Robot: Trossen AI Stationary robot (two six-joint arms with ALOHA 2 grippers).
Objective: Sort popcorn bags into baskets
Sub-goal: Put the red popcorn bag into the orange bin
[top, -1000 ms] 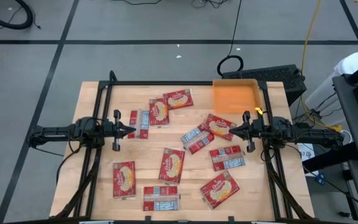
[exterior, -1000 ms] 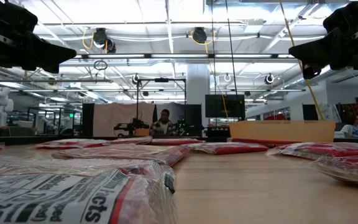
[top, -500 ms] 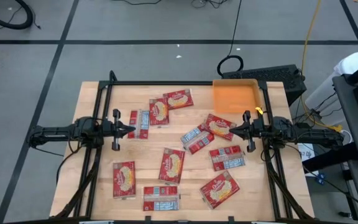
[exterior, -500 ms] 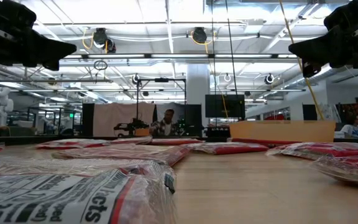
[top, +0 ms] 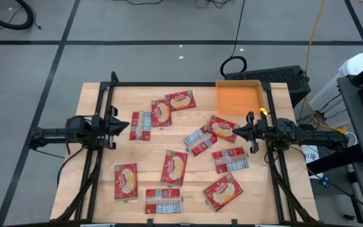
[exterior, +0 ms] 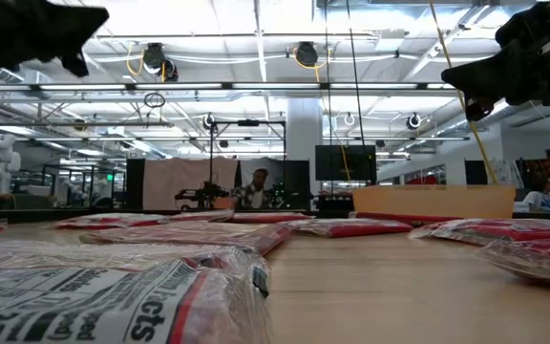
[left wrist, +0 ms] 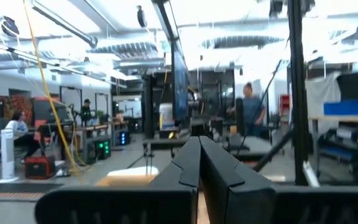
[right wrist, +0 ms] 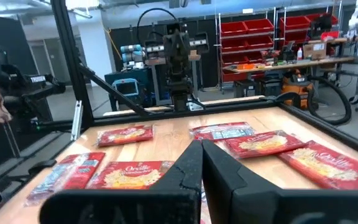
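With both end effectors closed and empty above the desk, the left end effector should open before descending on one of the popcorn bags; the orange basket waits just beyond, while the right end effector hovers.

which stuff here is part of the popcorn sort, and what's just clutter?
Job:
- popcorn bags, scattered flat on the table
- orange basket, far right corner, nothing in it
- left gripper and right gripper, jaws shut, holding nothing

Clutter:
- black cable and yellow cable on the floor
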